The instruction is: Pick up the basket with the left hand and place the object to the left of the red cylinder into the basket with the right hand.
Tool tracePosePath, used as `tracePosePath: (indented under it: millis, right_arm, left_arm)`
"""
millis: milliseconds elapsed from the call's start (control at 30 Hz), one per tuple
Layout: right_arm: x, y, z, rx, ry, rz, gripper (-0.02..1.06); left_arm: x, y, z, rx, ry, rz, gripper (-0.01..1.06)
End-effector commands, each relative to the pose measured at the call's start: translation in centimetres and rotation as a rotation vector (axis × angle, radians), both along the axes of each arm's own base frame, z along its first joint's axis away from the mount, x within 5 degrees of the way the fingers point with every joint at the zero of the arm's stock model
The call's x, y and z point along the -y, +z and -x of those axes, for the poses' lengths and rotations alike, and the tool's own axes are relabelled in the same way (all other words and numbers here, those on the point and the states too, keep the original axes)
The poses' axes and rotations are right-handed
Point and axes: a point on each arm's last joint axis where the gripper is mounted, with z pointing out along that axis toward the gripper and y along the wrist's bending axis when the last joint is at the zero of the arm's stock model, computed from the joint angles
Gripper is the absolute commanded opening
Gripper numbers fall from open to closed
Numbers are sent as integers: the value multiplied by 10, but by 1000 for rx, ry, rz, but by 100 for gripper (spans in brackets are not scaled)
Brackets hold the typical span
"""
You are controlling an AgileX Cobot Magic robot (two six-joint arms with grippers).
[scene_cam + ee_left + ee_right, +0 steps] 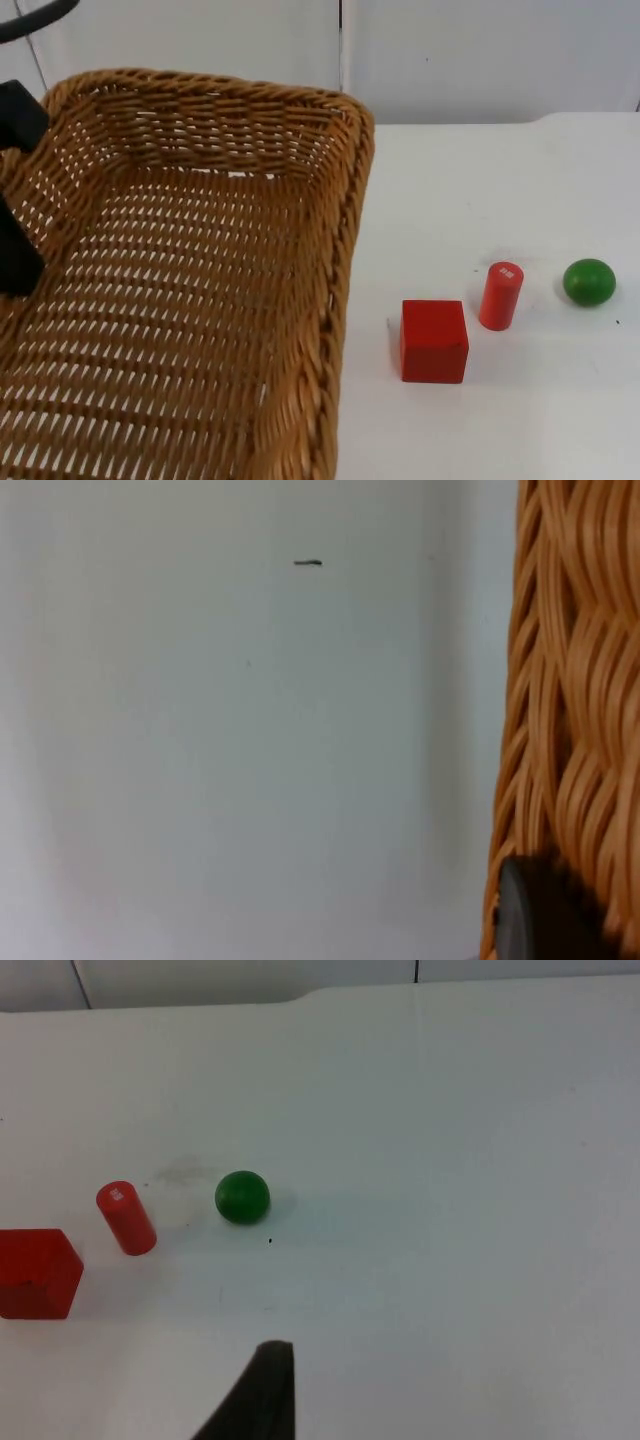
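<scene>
The wicker basket (345,230) hangs lifted close under the top camera, over the table's left half. My left gripper (15,190) is shut on its left rim, and the woven rim (570,710) runs right beside that gripper's fingertip (545,915). A red cube (434,341) stands just left of the upright red cylinder (501,295). A green ball (589,282) lies to the cylinder's right. My right gripper (265,1400) hovers above the table, well back from the cube (37,1273), the cylinder (126,1218) and the ball (242,1197).
The white table (480,180) ends at the grey partition wall (480,50) behind. The basket's right rim overhangs the table just left of the red cube.
</scene>
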Motion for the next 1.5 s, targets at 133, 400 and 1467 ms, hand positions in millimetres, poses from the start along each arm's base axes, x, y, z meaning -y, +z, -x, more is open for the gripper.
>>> tracePosePath:
  millis: [133, 400, 1467]
  right_arm:
    - [0, 1, 0, 9, -7, 1, 105]
    - [0, 1, 0, 9, -1, 3, 105]
    - [-1, 22, -25, 32, 10, 28, 105]
  left_arm:
    - [-11, 2, -2, 5, 82, 17, 0]
    - [-23, 2, 0, -7, 49, 21, 0]
    - [-22, 3, 0, 9, 11, 24, 0]
